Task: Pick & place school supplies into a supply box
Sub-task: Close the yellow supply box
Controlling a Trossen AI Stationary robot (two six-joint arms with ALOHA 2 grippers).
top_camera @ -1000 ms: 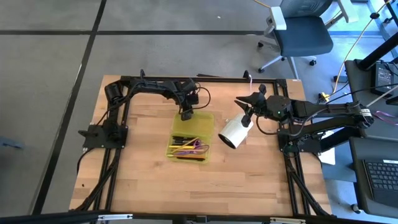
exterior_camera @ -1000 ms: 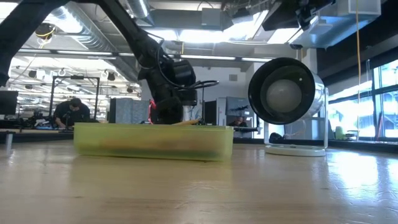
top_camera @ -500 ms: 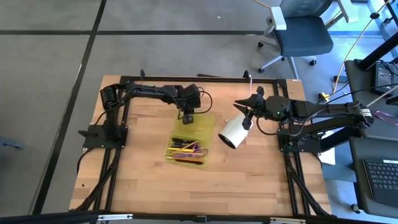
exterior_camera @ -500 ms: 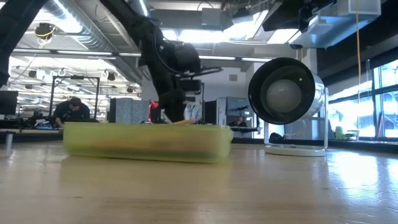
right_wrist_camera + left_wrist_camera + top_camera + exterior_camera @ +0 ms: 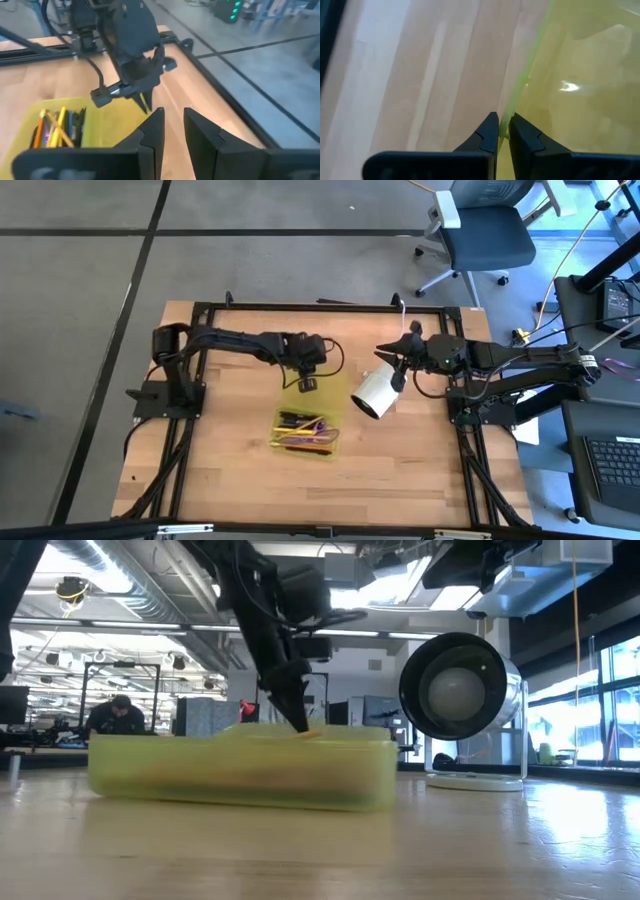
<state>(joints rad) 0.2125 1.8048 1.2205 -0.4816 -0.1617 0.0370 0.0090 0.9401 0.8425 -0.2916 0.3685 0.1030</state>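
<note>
The left hand is pinching the far wall of the yellow box of pens, while the right hand, holding nothing, waits beside it.

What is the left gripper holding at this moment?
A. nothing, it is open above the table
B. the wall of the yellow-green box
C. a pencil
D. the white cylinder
B: in the left wrist view the left gripper is shut on the thin wall of the box, and the high view shows it at the box's far edge.
</note>
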